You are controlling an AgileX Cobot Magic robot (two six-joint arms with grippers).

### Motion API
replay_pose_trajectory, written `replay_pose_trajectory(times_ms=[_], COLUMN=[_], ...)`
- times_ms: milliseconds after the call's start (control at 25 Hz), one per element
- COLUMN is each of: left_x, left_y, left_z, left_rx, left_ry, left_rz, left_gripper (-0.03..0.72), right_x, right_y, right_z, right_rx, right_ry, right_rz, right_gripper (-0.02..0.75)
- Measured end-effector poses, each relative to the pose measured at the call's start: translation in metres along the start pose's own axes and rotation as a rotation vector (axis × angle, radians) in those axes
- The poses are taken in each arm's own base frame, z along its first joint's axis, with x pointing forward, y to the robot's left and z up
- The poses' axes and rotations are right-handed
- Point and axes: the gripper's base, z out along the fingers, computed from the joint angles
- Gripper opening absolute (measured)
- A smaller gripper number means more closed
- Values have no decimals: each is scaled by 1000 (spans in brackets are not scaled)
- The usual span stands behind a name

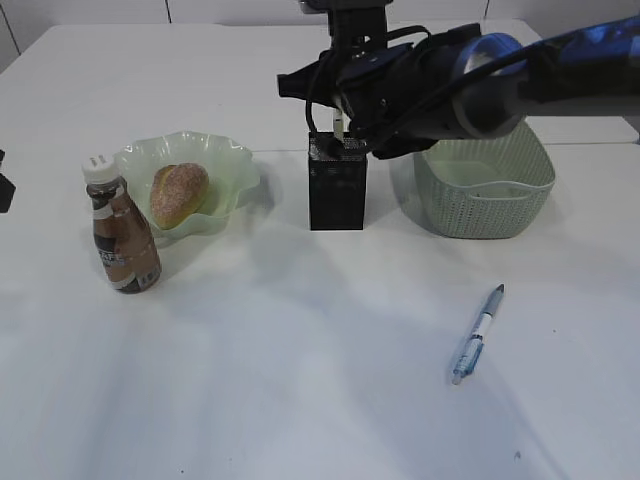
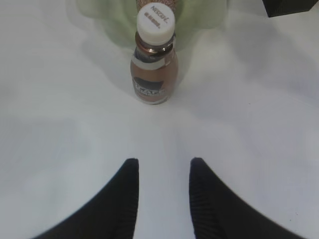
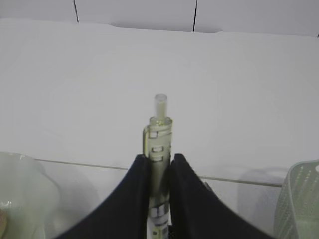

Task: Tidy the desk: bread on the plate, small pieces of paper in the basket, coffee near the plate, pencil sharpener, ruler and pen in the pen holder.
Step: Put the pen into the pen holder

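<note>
The black pen holder [image 1: 337, 190] stands in the middle of the white surface [image 1: 300, 380], so every place here is told from it.

Far to its left stands the coffee [image 1: 122, 235], upright with its white cap on. The left claw [image 2: 163, 199] waits near the coffee with its two fingers apart and nothing between them. Just behind the coffee, still left of the pen holder, sits the plate [image 1: 230, 165] with the bread [image 1: 179, 194] resting in it.

Right above the pen holder hangs the right claw [image 3: 159, 172]. Its fingers are squeezed together on a pale pen-like stick [image 3: 158, 142] that points up and down. I cannot tell how far its bottom end is inside the pen holder.

Just right of the pen holder is the basket [image 1: 485, 185]. In front of the basket, well apart from the pen holder, a blue pen [image 1: 477, 335] lies flat on the surface.

What could go wrong? If the claw lets go while the stick is off to one side, it may hit the rim and fall out. If the arm pushes down crooked, it could tip the pen holder over.
</note>
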Motion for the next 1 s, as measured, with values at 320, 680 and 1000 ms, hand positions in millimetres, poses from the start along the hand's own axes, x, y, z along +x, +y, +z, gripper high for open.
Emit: replay_pose_trajectory(times_ms=[320, 680, 1000], left_x=[0, -1, -5], left_y=[0, 0, -1], left_z=[0, 0, 0], left_rx=[0, 0, 8], left_ry=[-2, -12, -52], left_rz=[0, 3, 3], left_gripper=[239, 239, 239], right_x=[20, 19, 19], right_y=[2, 2, 2], right_z=[12, 13, 13], right_rx=[7, 17, 18], right_ry=[34, 29, 28], right_rz=[-17, -16, -15], right_gripper=[116, 116, 116])
